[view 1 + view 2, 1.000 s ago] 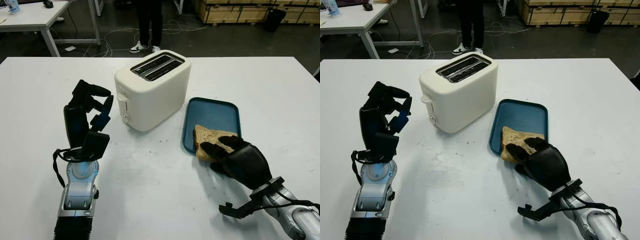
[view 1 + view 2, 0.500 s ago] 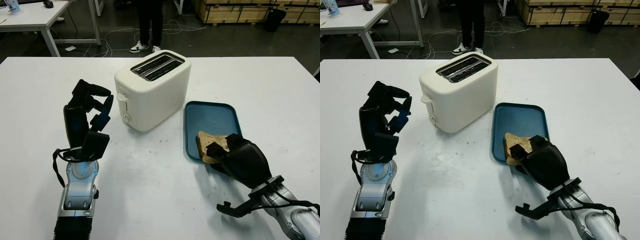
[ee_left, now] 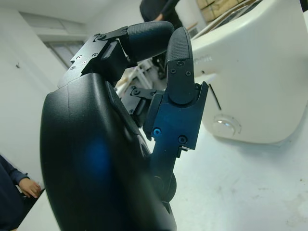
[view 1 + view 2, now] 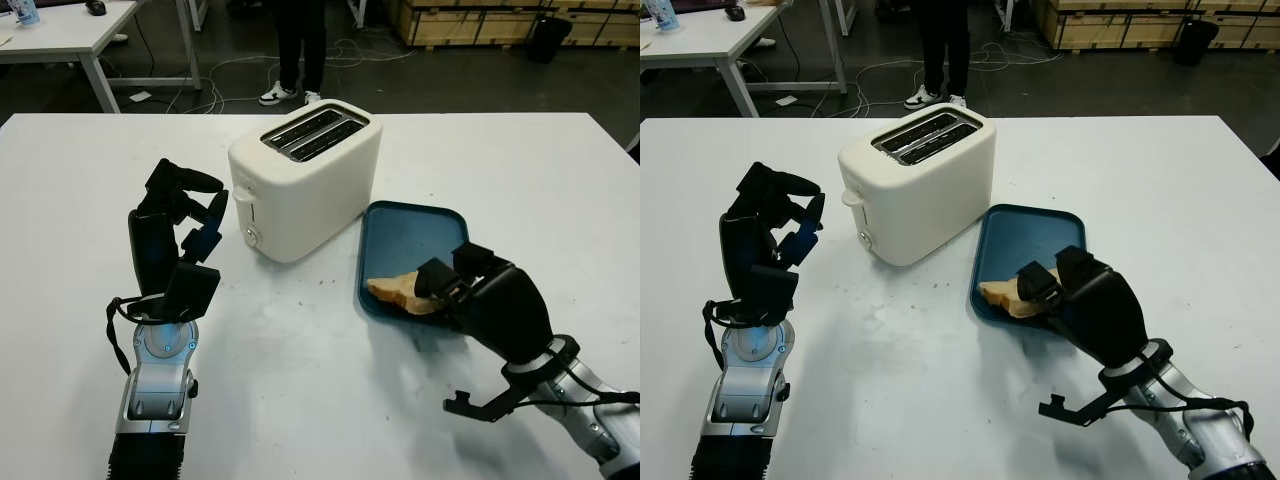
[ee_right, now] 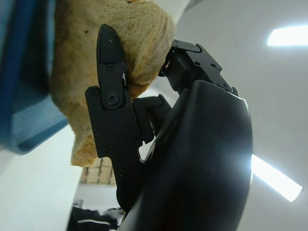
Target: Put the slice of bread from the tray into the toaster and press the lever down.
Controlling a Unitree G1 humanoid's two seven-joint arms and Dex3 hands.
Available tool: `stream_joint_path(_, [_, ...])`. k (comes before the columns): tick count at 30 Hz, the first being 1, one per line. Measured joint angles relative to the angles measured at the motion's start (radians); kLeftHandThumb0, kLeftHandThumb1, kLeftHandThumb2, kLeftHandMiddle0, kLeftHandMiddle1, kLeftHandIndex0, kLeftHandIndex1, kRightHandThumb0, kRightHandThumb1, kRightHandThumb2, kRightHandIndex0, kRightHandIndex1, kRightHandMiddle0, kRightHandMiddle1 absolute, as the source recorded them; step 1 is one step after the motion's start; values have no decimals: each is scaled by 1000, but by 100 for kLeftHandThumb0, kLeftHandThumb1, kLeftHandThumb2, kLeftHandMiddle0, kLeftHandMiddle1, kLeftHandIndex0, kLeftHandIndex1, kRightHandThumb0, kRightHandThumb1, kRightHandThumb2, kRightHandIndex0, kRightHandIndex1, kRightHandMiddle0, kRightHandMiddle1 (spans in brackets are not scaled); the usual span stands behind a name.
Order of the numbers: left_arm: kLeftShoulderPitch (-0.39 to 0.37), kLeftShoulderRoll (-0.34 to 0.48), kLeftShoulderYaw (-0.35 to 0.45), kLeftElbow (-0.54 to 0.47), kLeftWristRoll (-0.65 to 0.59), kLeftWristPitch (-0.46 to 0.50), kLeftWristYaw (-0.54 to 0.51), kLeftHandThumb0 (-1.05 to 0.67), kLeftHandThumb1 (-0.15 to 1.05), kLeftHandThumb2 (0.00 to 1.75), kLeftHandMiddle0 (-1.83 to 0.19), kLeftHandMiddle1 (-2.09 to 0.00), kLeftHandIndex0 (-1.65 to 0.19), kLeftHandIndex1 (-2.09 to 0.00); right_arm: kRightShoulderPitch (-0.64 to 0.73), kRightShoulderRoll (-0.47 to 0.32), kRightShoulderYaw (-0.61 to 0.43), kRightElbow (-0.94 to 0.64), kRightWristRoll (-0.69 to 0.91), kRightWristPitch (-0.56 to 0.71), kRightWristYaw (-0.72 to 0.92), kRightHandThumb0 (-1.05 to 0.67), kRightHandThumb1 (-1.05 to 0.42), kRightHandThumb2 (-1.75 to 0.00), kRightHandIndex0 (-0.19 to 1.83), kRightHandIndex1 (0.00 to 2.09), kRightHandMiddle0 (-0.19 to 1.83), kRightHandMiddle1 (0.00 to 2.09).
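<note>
Right wrist view: right hand [image 4: 470, 290] pinches the soft, crumbly bread [image 4: 398, 291] by one edge, over the blue tray; left hand [image 4: 175, 225] curled, holding nothing.

Left hand [image 4: 172, 236] sits upright at the left of the frame, fingers curled with nothing in them, right hand [image 4: 478, 297] at lower right is clamped on the bread slice [image 4: 400, 291]
</note>
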Motion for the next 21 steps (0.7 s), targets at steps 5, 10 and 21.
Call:
stream_joint_path(5, [0,0,-2,0,-1,0,0,-42,92,31,-69,-175,-53,-153,-38,-2,-24,10,62,-1,113,-40,-92,-27,80,175,53,175])
stream_joint_path(10, [0,0,-2,0,1,0,0,-42,92,31,-70,-175,-53,-154,-96,-2,-62,37,130,-6,181,-41,-92,-26,82,175,52,174])
stream_joint_path(21, [0,-7,-6,-1,4,0,10,-42,92,31,-69,-175,-53,-154,-632,-73,-119,357,399,-175,485,-45,-92,-38,75,175,48,173])
